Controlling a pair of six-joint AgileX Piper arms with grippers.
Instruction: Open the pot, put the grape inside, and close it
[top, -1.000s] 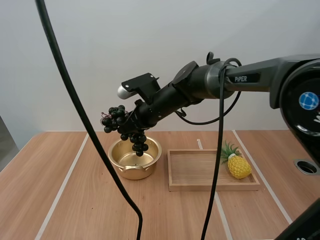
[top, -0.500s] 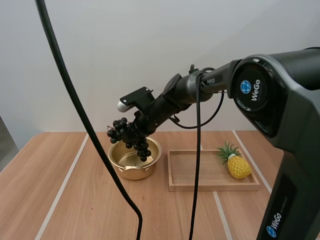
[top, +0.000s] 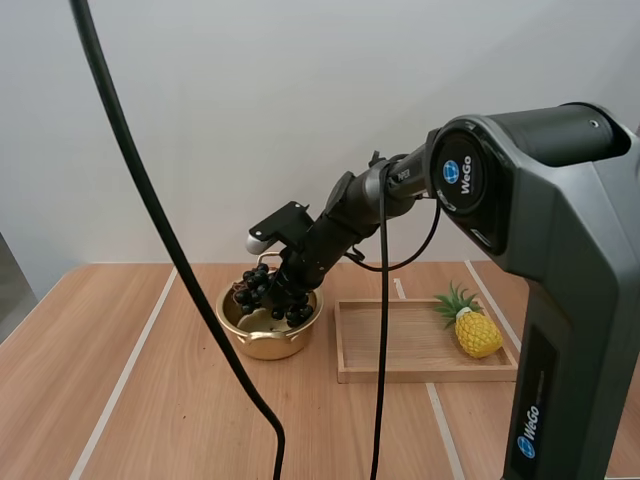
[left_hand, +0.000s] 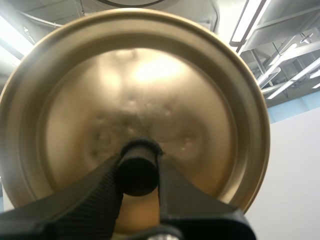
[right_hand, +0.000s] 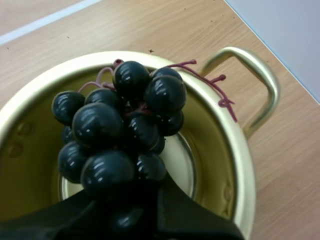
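Here, grapes: a bunch of glossy black round grapes (right_hand: 120, 130) with thin purplish-red stems hangs in the pot's open mouth, about level with the rim. Whether the lowest berries touch the bottom I cannot tell.
Pot: a round, shiny gold metal pot (top: 262, 345) with loop handles stands lidless on the tabletop, just left of the tray. Its smooth inside has a flat bottom disc and two rivet dimples in the wall.
Right pincer: the right pincer (right_hand: 132, 200) is clenched on the bunch, its black fingers pinching berries between them.
Lid: a round gold metal lid (left_hand: 135, 90) has faint rivet dimples near its centre and a black cylindrical knob (left_hand: 137, 175).
Left pincer: the left pincer (left_hand: 138, 167) grasps that knob, with a ribbed finger face pressed on either side, and holds the lid up in the air.
Tray: a shallow rectangular pale-wood tray (top: 420, 375) holds a small yellow toy pineapple with green leaves (top: 476, 332) at its right end.
Tabletop: a light wood-grain tabletop (top: 150, 400) crossed by pale stripes.
Views: the high view gives the pot and tray side by side. The right wrist view gives the pot's inside and the stems. The left wrist view gives the lid and knob.
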